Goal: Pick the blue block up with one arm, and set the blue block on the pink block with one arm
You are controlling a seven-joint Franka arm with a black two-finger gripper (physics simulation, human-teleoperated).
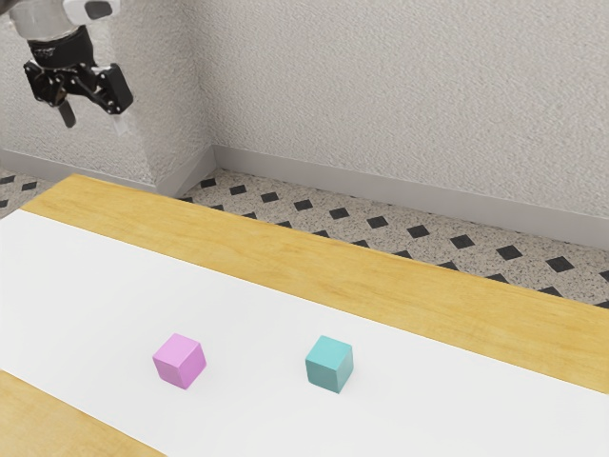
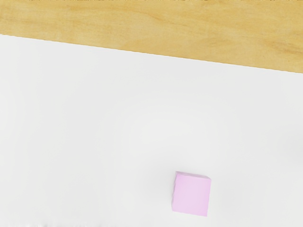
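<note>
Gripper point(image 1: 68, 112): high above the pink block point(image 1: 179, 360) and toward the exterior view's left of it, well apart. It carries nothing. If it is spread or pressed together, I cannot tell.
Blue block point(image 1: 329, 363): it rests on the white sheet point(image 1: 95, 286), on the exterior view's right of the pink block, well apart from it. It is not yet picked up.
Pink block, wrist view point(image 2: 191, 194): it lies under the hand, on the white sheet, with the wooden table edge point(image 2: 142, 23) far beyond it.
Step, as I judge: the task is at its beginning; the reach to the blue block comes first.
Risk 1: the hand is now nearer to the pink block, so a descent here would take the wrong block.
Risk 2: the blue block stands turned a little, so a grasp that is not aligned with its faces may push or rotate it.
Risk 3: at placing, a landing off the centre may tip the blue block or shift the pink block.
</note>
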